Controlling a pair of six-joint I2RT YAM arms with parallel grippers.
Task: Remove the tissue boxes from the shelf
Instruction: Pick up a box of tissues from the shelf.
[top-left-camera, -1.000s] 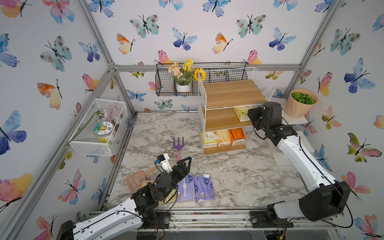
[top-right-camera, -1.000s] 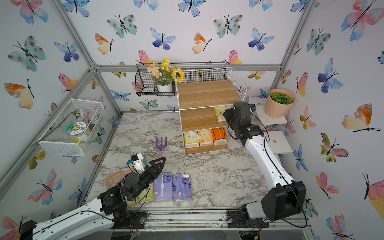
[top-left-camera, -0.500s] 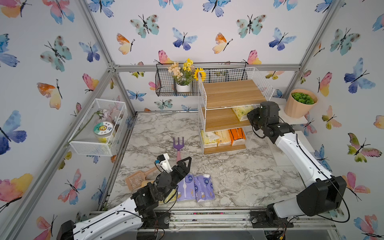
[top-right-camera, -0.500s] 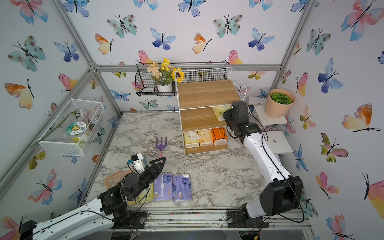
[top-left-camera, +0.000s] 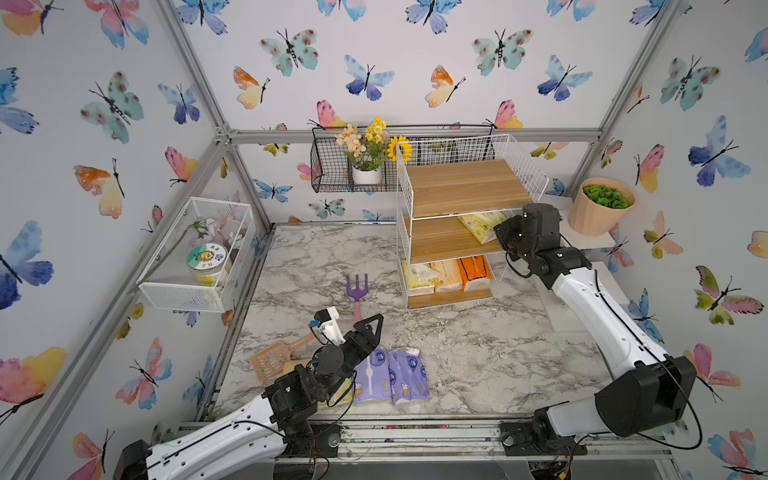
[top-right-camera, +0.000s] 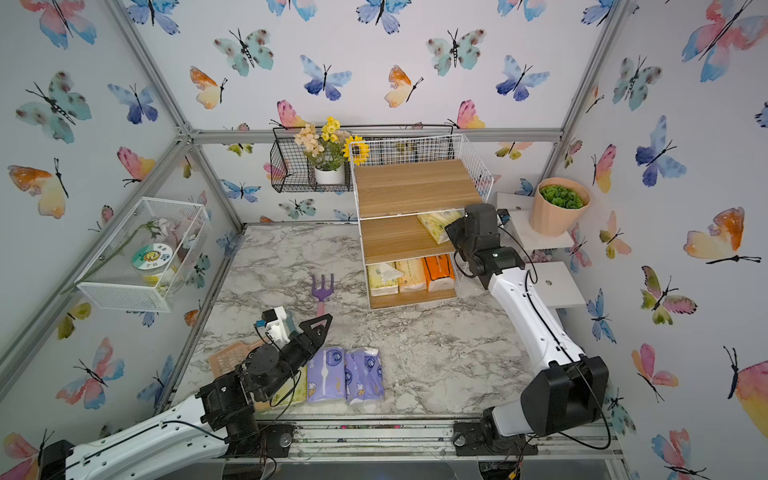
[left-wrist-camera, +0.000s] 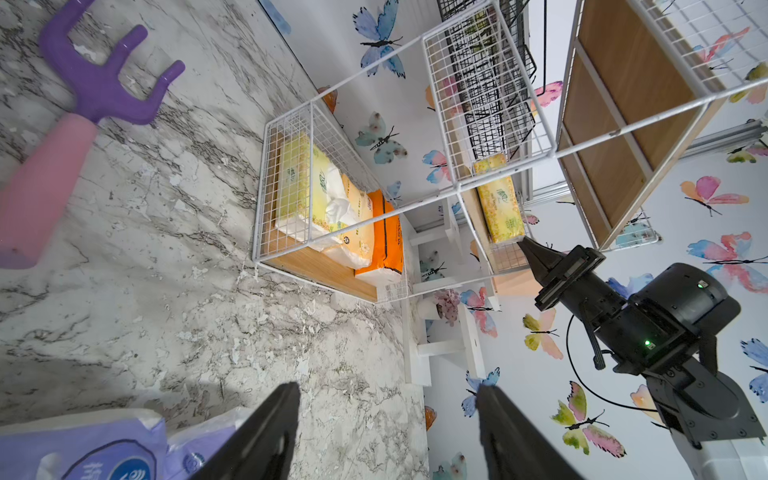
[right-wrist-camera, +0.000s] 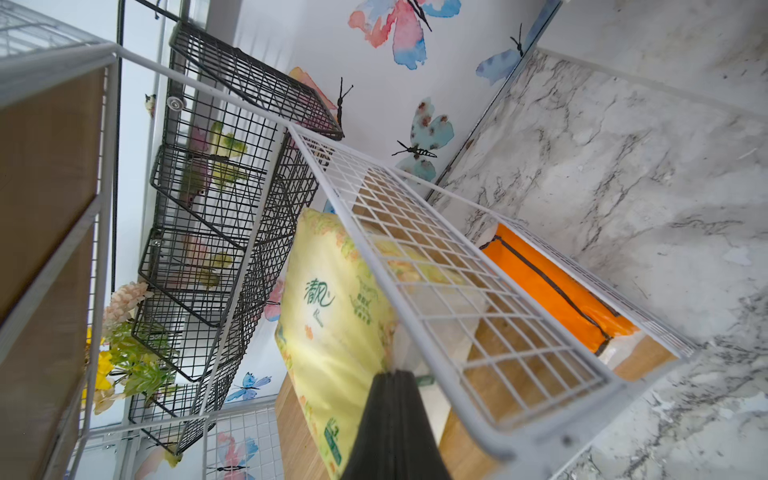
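Note:
The shelf (top-left-camera: 465, 187) (top-right-camera: 415, 187) stands at the back right of the marble table. On its middle board lies a pale yellow tissue pack (top-left-camera: 480, 224) (right-wrist-camera: 332, 316). My right gripper (top-left-camera: 498, 237) (right-wrist-camera: 392, 376) reaches in from the shelf's right side and is shut, pinching that pack's near end. The bottom board holds a pale yellow pack (top-left-camera: 417, 276), a peach one (top-left-camera: 446, 274) and a bright orange one (top-left-camera: 473, 272). Two purple packs (top-left-camera: 372, 376) (top-left-camera: 409, 374) lie at the table's front. My left gripper (top-left-camera: 365, 332) (left-wrist-camera: 386, 390) hovers open and empty well above the table.
A purple rake (top-left-camera: 357, 291) and an orange scoop (top-left-camera: 276, 357) lie left of the shelf. A black wire basket with flowers (top-left-camera: 332, 170) hangs behind. A white mesh basket (top-left-camera: 195, 257) is on the left wall. A plant pot (top-left-camera: 600, 205) stands on white steps (top-right-camera: 557, 282) at the right.
The right gripper's jaws have closed at the end of the yellow pack on the middle board. The left arm has not moved.

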